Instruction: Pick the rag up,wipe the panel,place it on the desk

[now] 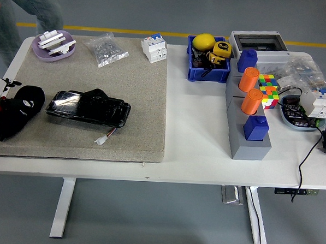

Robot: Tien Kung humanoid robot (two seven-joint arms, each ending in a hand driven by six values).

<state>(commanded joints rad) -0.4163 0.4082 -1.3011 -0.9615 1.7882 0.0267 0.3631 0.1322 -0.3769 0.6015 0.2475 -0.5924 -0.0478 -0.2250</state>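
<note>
Rag can't be picked out for sure; a black mass (22, 112) sits at left hand (2, 111), far left edge of beige mat (126, 98) on white table (200, 135). Can't tell if fingers grip it. Black panel (88, 107) lies on mat just right of it, white connector (101, 140) near its front.

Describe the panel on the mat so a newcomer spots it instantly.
Start at the beige mat covering the table's left half. The panel lies flat near its middle, beside the left hand. It's the only glossy black slab, with a white-plugged wire.
</note>
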